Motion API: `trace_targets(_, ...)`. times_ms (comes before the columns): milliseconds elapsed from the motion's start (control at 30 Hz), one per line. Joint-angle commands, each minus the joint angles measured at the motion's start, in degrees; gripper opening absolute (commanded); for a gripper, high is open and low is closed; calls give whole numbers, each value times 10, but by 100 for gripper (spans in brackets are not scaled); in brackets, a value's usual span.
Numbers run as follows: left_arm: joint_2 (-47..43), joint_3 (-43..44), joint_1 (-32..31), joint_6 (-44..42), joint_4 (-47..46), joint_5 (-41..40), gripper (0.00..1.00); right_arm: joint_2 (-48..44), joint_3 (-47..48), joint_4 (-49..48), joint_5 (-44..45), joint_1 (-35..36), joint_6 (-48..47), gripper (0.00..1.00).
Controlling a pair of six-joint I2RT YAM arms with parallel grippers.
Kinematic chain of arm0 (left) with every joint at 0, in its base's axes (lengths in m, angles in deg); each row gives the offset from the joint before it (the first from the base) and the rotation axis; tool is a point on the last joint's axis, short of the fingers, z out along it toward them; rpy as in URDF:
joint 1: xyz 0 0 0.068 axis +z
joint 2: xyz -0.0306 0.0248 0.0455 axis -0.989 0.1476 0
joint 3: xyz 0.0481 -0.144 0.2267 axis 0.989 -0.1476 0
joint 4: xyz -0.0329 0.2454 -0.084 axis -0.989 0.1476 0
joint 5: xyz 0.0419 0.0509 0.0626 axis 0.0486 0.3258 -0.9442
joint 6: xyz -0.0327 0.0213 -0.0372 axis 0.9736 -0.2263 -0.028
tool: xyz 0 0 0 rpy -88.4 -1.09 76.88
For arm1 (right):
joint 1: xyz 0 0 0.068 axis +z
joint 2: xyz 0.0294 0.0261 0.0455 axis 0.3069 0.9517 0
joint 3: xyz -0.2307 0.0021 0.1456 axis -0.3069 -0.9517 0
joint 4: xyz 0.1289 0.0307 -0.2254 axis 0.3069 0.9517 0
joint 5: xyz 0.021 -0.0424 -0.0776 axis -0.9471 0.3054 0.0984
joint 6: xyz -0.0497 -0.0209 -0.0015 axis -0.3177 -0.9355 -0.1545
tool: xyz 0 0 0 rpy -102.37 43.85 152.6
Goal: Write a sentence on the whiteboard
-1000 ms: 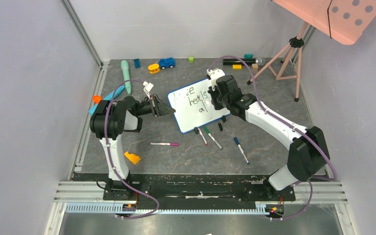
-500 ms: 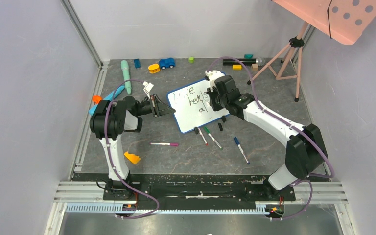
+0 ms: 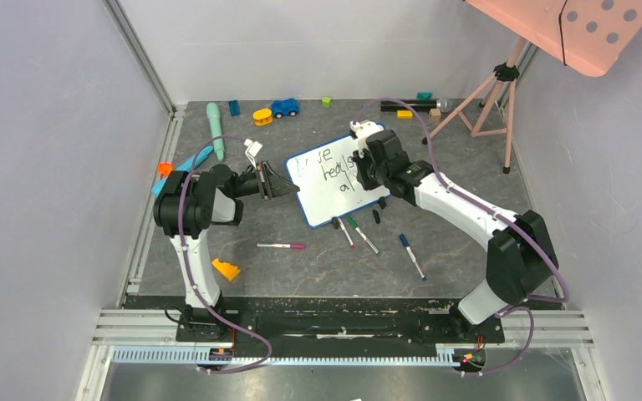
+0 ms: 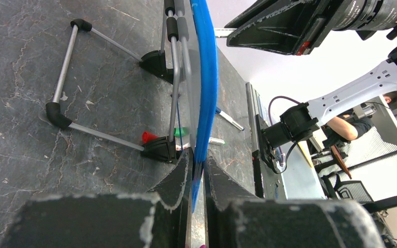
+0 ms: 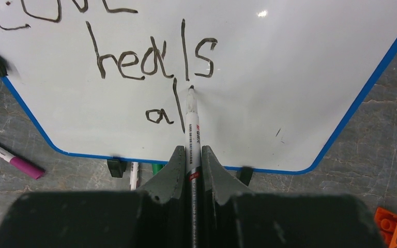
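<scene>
The whiteboard point(image 3: 334, 180), white with a blue frame, stands tilted at mid-table. My left gripper point(image 3: 288, 188) is shut on its left edge; the left wrist view shows the blue frame point(image 4: 205, 77) clamped between the fingers. My right gripper point(image 3: 366, 167) is shut on a white marker point(image 5: 192, 132), its tip touching the board just right of the "l". The sentence point(image 5: 150, 67) reads "Love", "heals" and "al" in dark strokes. The right arm hides part of the board in the top view.
Loose markers lie in front of the board: a pink-capped one point(image 3: 282, 246), a red one point(image 3: 345, 232), a green one point(image 3: 364, 236) and a blue one point(image 3: 411, 256). An orange wedge point(image 3: 226, 269) lies near left. Toys line the back edge. A tripod point(image 3: 489, 92) stands back right.
My right gripper has shifted slightly down over the board with the marker. The left gripper and board have not moved.
</scene>
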Motion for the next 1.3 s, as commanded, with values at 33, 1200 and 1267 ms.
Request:
trace_targets(33, -4, -4, -4, -3, -26, 41, 2, -17, -44, -24, 7, -1, 14, 0)
trace_targets(1200, -5, -5, -3, -3, -26, 43, 2, -92, -62, 16, 31, -19, 15, 0)
trace_targets(1267, -5, -6, -3, -4, -26, 42, 2, -94, -68, 13, 31, -19, 16, 0)
